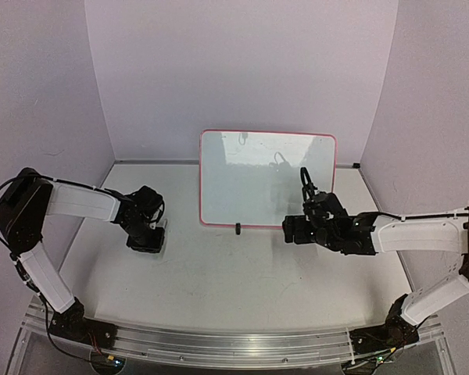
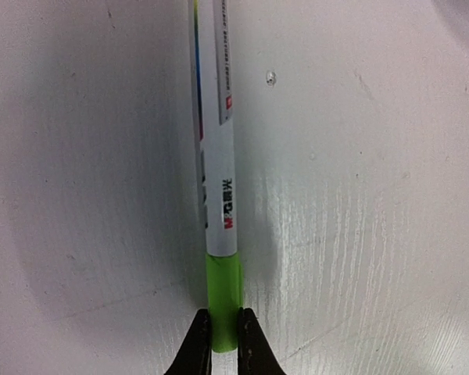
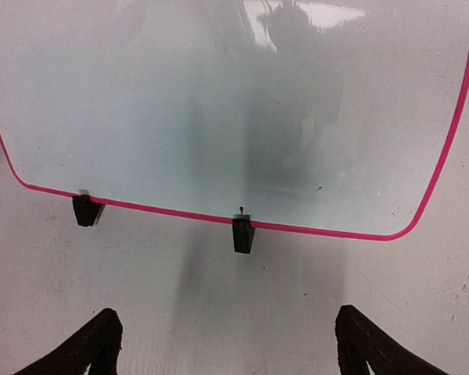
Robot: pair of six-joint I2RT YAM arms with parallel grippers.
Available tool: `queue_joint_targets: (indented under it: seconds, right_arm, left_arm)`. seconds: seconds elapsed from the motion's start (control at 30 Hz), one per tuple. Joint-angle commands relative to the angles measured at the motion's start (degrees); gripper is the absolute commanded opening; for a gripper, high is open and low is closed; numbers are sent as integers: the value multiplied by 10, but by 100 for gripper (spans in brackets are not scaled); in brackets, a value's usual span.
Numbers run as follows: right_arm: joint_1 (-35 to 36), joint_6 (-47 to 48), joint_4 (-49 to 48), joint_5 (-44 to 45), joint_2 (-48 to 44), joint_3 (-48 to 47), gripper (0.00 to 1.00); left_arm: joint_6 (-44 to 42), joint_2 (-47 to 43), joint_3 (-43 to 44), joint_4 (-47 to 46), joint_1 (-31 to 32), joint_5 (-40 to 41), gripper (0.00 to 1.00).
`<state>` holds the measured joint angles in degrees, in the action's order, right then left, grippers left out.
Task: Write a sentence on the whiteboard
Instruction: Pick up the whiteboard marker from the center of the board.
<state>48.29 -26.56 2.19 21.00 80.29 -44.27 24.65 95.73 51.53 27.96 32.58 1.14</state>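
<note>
The whiteboard stands propped at the back of the table, white with a pink rim, on black clip feet. Its face shows no writing. A white marker with a green end lies on the table. My left gripper is shut on that green end, down at the table left of the board. My right gripper hovers low in front of the board's right half. It is open, with nothing between its fingers.
Pale walls close in the table at the back and on both sides. A metal rail carrying the arm bases runs along the near edge. Bare white tabletop lies between the two arms.
</note>
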Motion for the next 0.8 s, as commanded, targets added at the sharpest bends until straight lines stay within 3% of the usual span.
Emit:
queue_joint_targets:
  seconds: [0.0,0.3,0.47,0.63,0.77]
  right_arm:
    - [-13,70,24,-93,-17,-58,94]
    - [-118,112,48,-405,-36,-101,98]
    - [-140,127,53,-532,-33,-131,98]
    - [-143,123,59,-637,-23,-161,98]
    - [-142,105,67,-675,-9,-180,98]
  left_arm:
    - [-42,-50,50,51,1,26,0]
    - [-110,-183,104,89,1,47,0]
    - [-199,-213,142,123,1,-41,0]
    - [-281,-227,159,147,7,-186,0]
    - [-302,-231,158,142,37,-204,0]
